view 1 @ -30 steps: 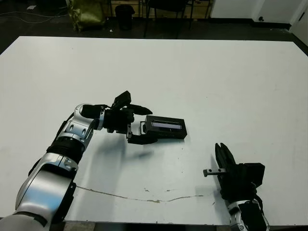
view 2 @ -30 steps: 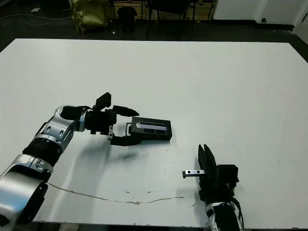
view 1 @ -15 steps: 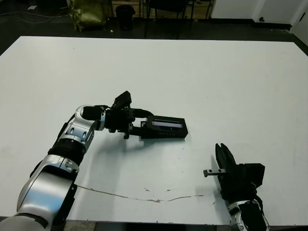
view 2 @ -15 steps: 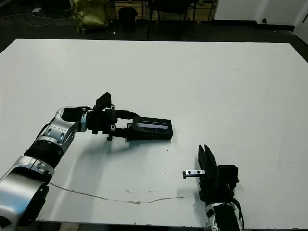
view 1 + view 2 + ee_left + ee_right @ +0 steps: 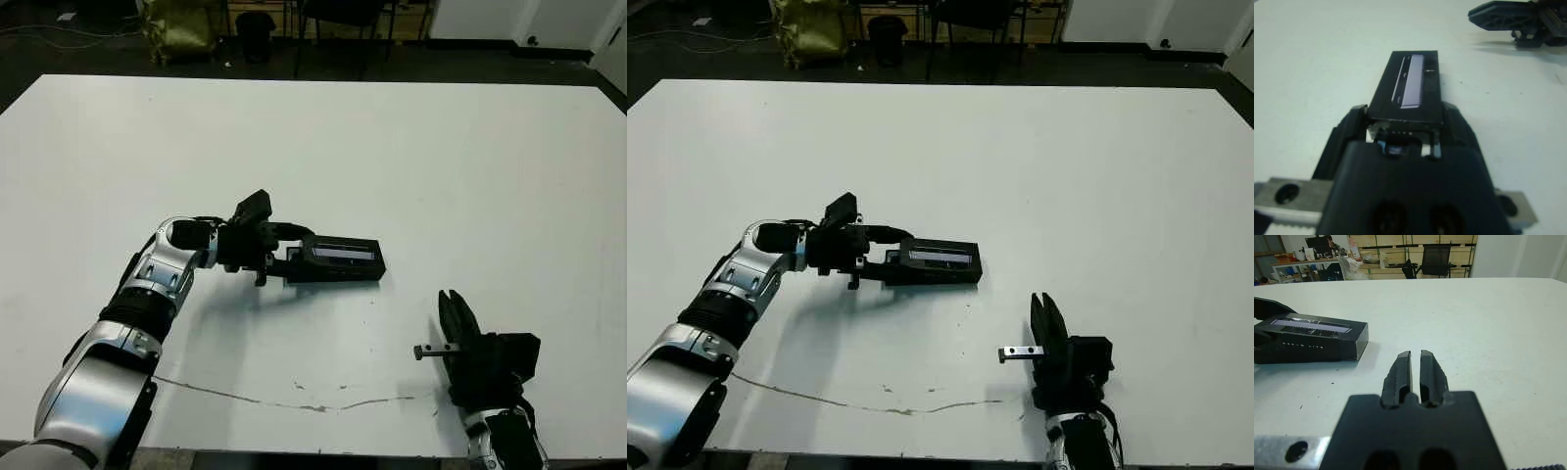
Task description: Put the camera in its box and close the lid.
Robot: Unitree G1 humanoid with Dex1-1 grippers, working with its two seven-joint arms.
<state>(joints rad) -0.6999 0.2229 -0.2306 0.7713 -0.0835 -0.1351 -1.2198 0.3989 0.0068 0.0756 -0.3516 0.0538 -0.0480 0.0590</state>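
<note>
Head views: the box (image 5: 338, 260), matte black and rectangular, sits closed on the white surface (image 5: 411, 157), a little left of centre. The lid (image 5: 343, 252) lies flat on top, its pale grey strip running lengthwise. My left gripper (image 5: 290, 257) reaches in from the left and pinches the box's near short end, one black finger on each long side. The camera cannot be seen anywhere. My right gripper (image 5: 453, 315) rests near the surface's front edge, well apart from the box. A thin dark crack line crosses the surface near the front edge.

Left wrist view: both fingers (image 5: 1347, 129) flank the box end, touching its sides. The lid's strip looks smooth and slightly glossy; the box walls are dull black.

Right wrist view: my right gripper's two fingers (image 5: 1400, 372) are pressed nearly together, a narrow slit between them, holding nothing. The box side shows small pale lettering.
</note>
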